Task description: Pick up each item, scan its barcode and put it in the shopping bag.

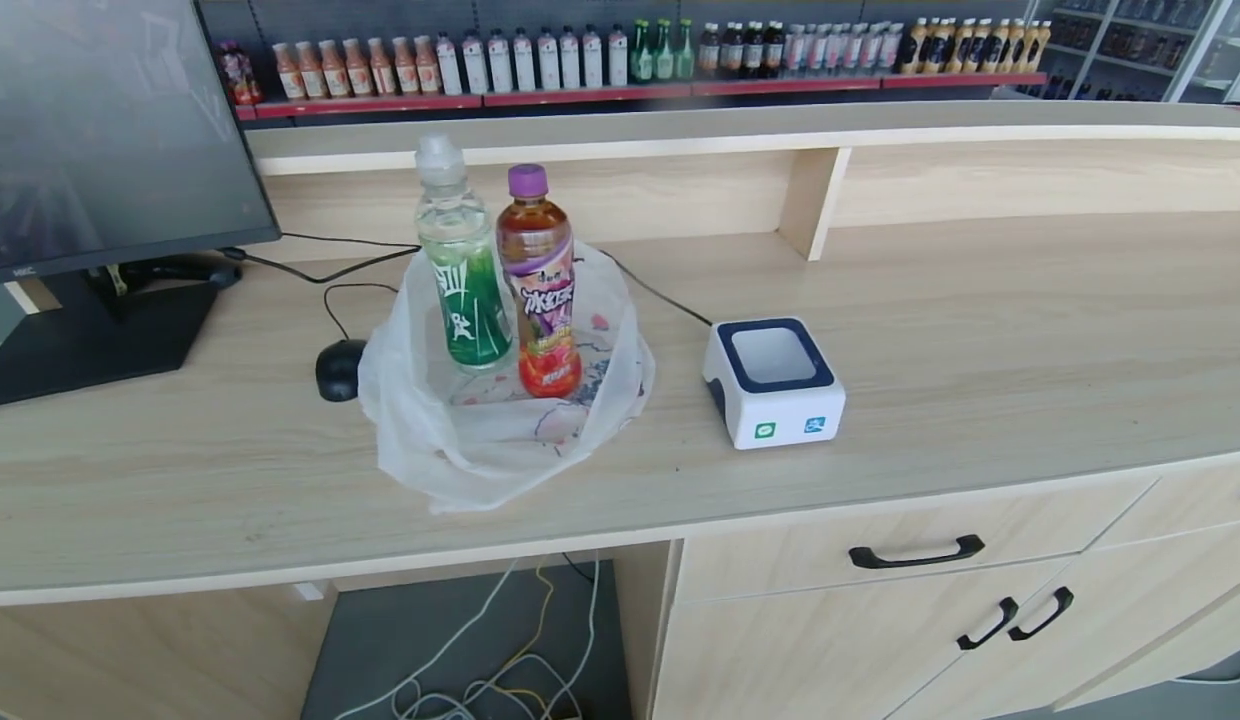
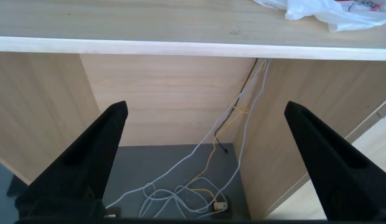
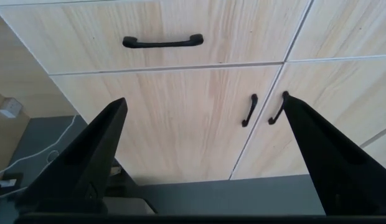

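Note:
Two bottles stand upright inside the white plastic shopping bag [image 1: 420,430] on the wooden counter: a clear bottle with a green label [image 1: 464,270] and a brown tea bottle with a purple cap [image 1: 538,285]. To their right sits the white barcode scanner [image 1: 773,382] with a dark-framed window on top. My left gripper [image 2: 205,155] hangs open below the counter's front edge, facing the knee space with cables; a corner of the bag [image 2: 330,12] shows above it. My right gripper [image 3: 202,155] is open too, low in front of the cabinet drawers.
A monitor [image 1: 100,130] on a black stand fills the counter's left end, with a black mouse [image 1: 338,369] beside the bag. Drawer handle [image 1: 915,555] and door handles [image 3: 264,109] line the cabinet front. Loose cables [image 2: 199,180] lie on the floor. Shelves of bottles [image 1: 630,55] stand behind.

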You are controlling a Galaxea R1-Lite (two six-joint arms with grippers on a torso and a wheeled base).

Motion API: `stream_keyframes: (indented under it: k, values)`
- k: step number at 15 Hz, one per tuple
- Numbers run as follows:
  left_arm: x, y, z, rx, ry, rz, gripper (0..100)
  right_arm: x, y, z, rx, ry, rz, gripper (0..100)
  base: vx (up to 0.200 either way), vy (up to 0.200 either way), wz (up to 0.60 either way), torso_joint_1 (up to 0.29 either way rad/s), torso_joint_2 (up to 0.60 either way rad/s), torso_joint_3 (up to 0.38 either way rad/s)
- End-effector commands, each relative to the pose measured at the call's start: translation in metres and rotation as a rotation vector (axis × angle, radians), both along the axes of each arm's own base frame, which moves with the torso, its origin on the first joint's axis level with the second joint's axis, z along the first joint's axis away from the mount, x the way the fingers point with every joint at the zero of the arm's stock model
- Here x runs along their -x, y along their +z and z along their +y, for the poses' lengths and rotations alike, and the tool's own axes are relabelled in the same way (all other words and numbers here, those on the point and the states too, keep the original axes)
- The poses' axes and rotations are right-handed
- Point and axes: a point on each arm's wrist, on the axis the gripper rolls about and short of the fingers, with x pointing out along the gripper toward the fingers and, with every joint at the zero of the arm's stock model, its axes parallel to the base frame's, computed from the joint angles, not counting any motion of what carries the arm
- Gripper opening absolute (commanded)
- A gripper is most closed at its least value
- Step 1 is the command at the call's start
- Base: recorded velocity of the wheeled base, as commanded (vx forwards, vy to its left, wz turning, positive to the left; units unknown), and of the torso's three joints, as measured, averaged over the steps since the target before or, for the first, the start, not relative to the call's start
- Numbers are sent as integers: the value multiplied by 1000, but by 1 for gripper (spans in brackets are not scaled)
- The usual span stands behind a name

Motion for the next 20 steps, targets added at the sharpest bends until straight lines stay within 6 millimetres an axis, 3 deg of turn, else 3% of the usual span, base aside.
stream_keyframes:
  k: [1,10,20]
  values:
    - [0,0,0,0,0,-1,100,0,0,0,-1,0,4,100,0,-200,0,2,2,2]
    - [0,0,0,-3,0,0,100,0,0,0,9,1,3,100,0,-200,0,3,5,3]
    - [0,0,0,-11,0,2,100,0,0,0,5,1,3,100,0,0,0,0,0,0]
